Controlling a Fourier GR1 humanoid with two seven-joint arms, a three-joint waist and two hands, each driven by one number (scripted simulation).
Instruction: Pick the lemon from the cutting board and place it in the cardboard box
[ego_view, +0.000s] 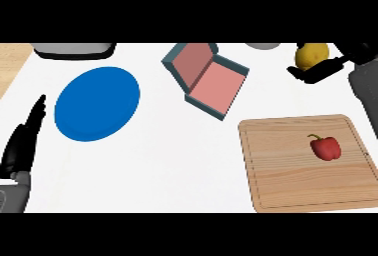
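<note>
This is a kitchen, seen from above a white tabletop (192, 165). A wooden cutting board (295, 185) carries a red bell pepper (325, 148), a blue plate (97, 103) lies to the left, and a lemon (313, 53) shows near the far edge, all food-preparation things

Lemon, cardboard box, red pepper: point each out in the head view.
lemon (312, 53), head view, on its yellow skin above the right hand's fingers.
cardboard box (215, 85), head view, on the pink inside of its lower compartment.
red pepper (325, 148), head view, on the middle of its body.
</note>
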